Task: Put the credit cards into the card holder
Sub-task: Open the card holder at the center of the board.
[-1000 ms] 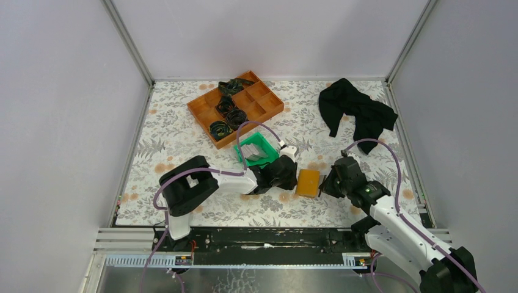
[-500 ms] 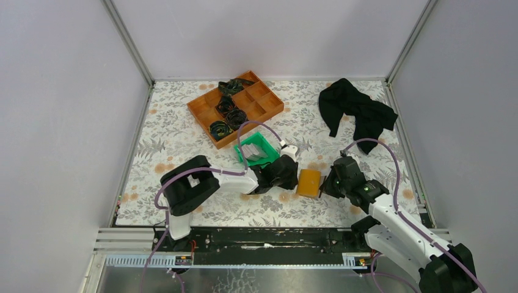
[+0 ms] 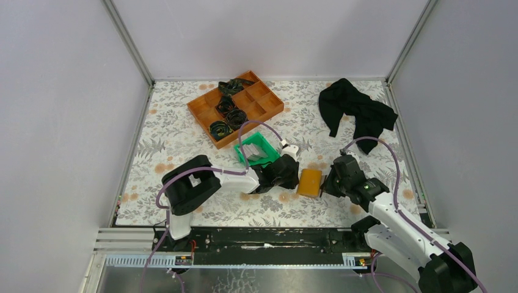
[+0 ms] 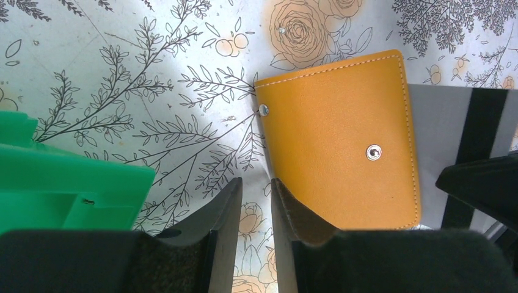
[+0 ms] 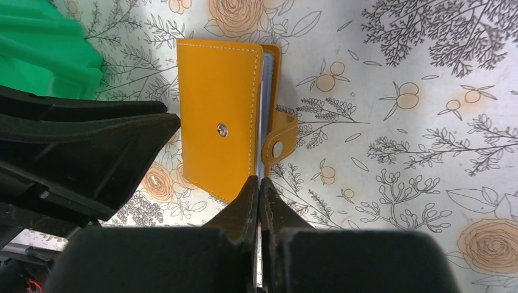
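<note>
The orange card holder [image 3: 308, 182] lies on the floral table between my two grippers, its snap tab [image 5: 281, 137] hanging free. My right gripper [image 5: 259, 178] is shut on a thin grey credit card with a black stripe [image 4: 443, 116], held edge-up. The card's far end is in the holder's open side [image 5: 264, 85]. My left gripper [image 4: 256, 182] is empty, its jaws a narrow gap apart. Its right finger [image 4: 293, 210] is against the holder's left edge [image 4: 339, 140]. More grey cards [image 3: 259, 151] sit in the green bin [image 3: 246, 148].
The green bin stands just behind the left gripper, and its corner shows in the left wrist view [image 4: 55, 183]. An orange compartment tray [image 3: 235, 105] with dark bands lies at the back. A black cloth [image 3: 357, 113] lies at the back right.
My right gripper has edged slightly left toward the card holder. The left gripper and the holder have hardly moved.
</note>
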